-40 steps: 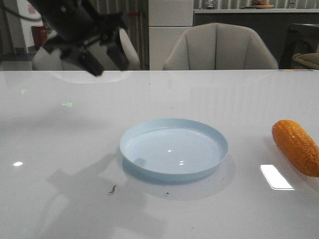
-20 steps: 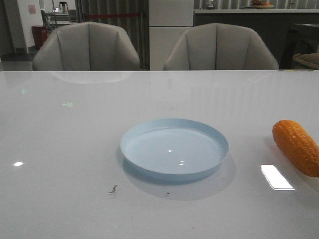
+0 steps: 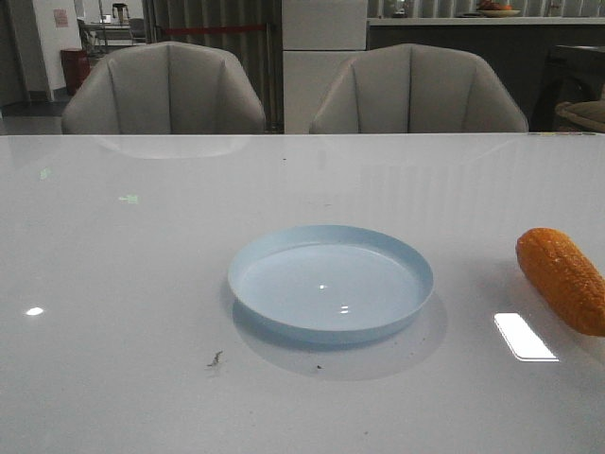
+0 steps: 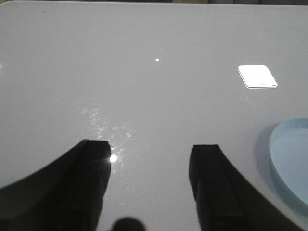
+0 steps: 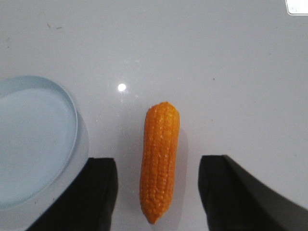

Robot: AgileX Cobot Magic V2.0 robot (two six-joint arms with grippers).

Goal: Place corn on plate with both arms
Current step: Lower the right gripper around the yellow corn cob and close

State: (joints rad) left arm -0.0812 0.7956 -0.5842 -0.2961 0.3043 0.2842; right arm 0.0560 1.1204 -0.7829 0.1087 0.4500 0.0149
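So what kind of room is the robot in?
Probably a dining or meeting area, maybe in an office. A long glossy white table has two padded grey chairs pulled up behind it, and a pale blue plate and an orange corn cob sit on it.

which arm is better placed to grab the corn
The right: its open gripper is already above the glossy orange plastic corn cob. The left gripper faces bare white table beside the round pale blue plate.

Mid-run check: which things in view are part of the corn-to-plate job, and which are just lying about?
Part of the job:
- corn, lying on the table below the open right gripper fingers
- plate, bare, apart from the corn
- left gripper, open over bare table

Just lying about:
- two grey chairs behind the table
- small dark speck near the plate
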